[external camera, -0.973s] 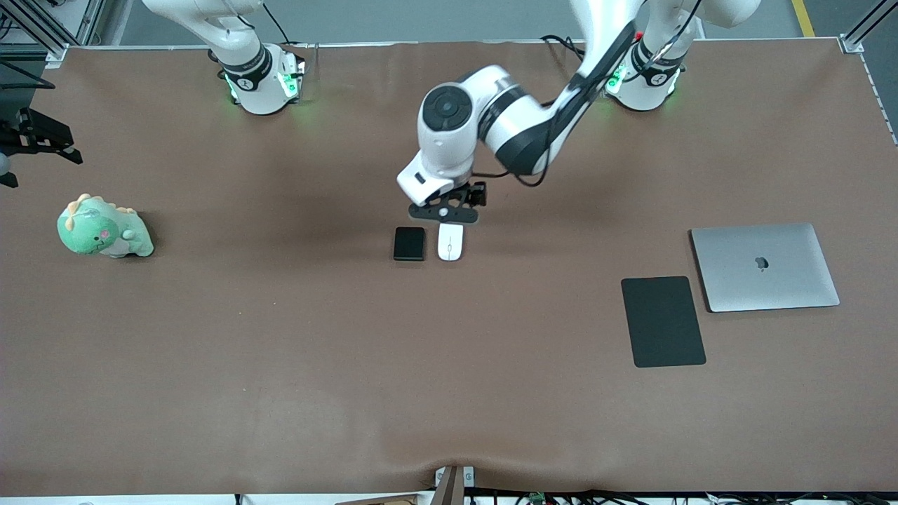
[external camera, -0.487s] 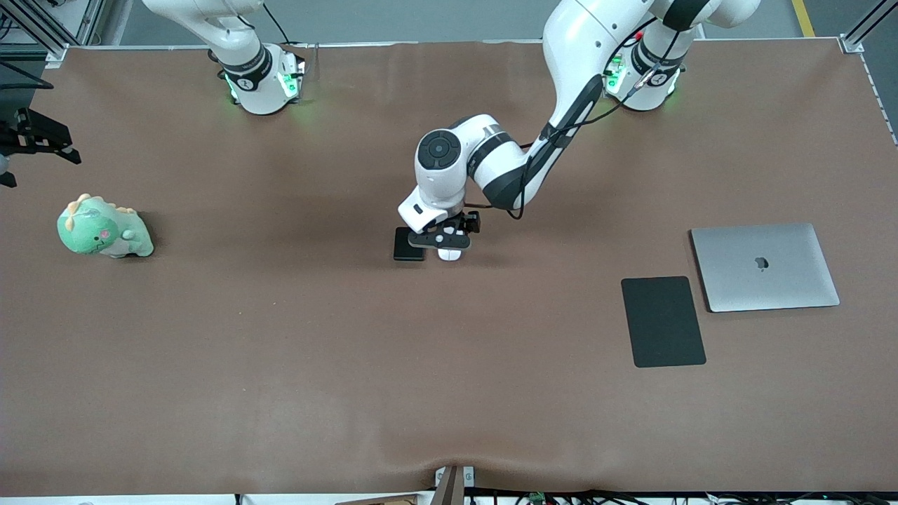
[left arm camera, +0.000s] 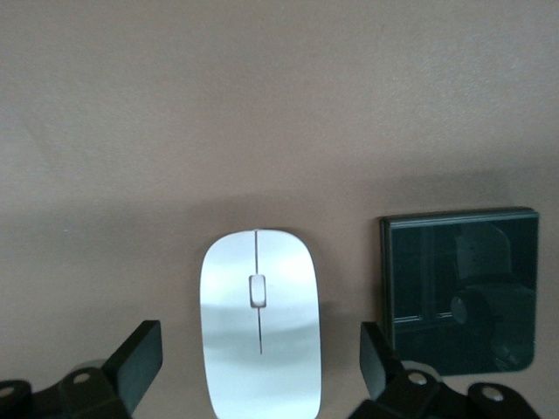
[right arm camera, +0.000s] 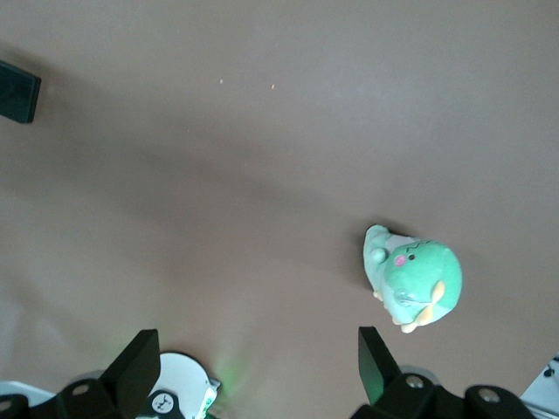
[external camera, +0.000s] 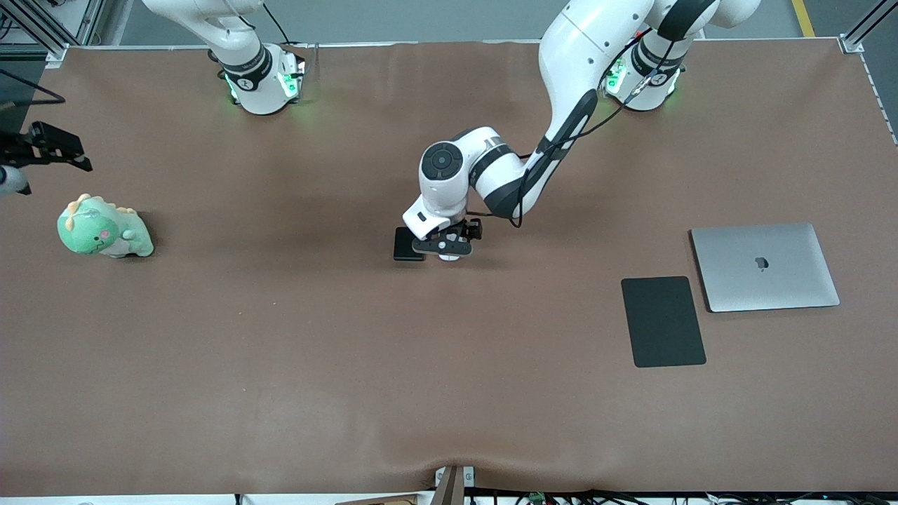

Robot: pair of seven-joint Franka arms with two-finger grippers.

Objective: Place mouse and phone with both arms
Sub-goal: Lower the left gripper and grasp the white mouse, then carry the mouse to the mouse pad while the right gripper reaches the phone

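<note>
White glossy oval mouse (left arm camera: 259, 323) mid-table beside small black slab phone (left arm camera: 458, 294), neither lifted nor placed. Left gripper (left arm camera: 259, 375) spread wide astride mouse. Right gripper (right arm camera: 259, 371) spread wide, waiting above green plush dinosaur (right arm camera: 413, 277) near right arm's table edge.

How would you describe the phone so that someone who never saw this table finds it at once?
Find the left gripper, low over the middle of the table, open around the white mouse. The phone lies flat beside the mouse, toward the right arm's end. It is a small black slab, far smaller than the black mouse pad by the laptop.
</note>
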